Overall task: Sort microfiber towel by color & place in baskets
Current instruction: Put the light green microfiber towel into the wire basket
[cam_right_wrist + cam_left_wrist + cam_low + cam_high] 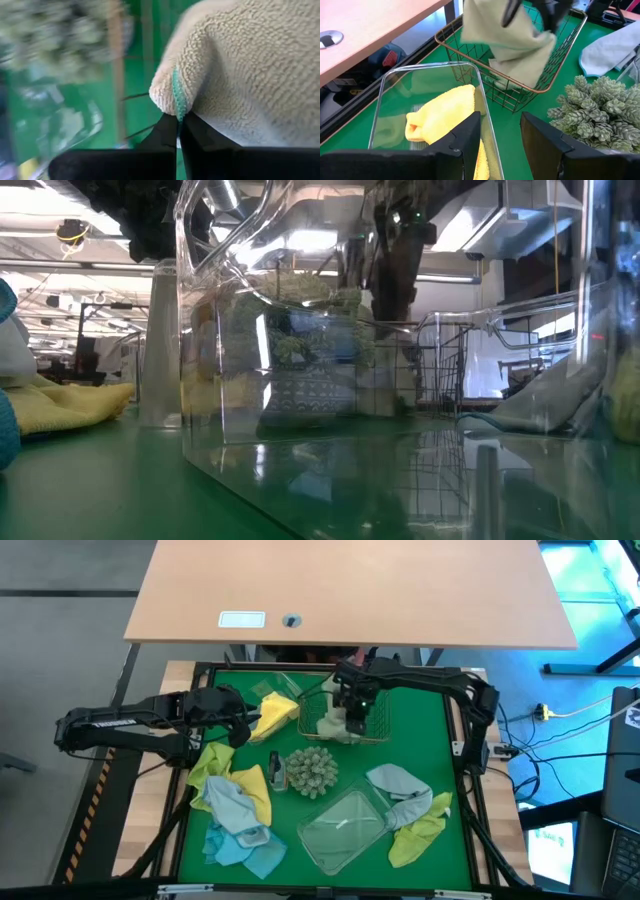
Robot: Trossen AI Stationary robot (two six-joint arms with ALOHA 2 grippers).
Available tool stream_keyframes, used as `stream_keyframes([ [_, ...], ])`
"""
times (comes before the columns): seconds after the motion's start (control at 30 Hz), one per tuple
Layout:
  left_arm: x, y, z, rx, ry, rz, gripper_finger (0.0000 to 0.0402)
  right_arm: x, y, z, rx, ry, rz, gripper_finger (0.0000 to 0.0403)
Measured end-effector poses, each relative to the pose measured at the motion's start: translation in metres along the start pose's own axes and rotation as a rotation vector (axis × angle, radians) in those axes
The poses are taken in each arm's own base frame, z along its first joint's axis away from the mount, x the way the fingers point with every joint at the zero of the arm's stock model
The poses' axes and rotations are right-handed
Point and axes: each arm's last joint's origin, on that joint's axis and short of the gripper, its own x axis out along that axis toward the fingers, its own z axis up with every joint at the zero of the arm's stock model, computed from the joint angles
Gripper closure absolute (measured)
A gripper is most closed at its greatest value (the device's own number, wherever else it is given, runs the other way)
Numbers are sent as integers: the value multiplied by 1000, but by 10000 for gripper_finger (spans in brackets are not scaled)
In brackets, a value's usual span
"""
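Yellow towel lies in clear tub; right end effector pinches pale towel, seemingly over wire basket; left end effector open.

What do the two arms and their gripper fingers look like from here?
Both arms are dark, jointed and slim, with dark cables along them. The left gripper has two broad, flat black fingers with squared edges. The right gripper has matching black fingers that taper to narrow tips. No markings are legible.
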Motion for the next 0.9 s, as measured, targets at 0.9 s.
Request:
stream_keyframes([
  [0.9, 0, 0, 0, 0, 0, 0, 268, 0, -4, 0, -48, 60, -294, 392],
])
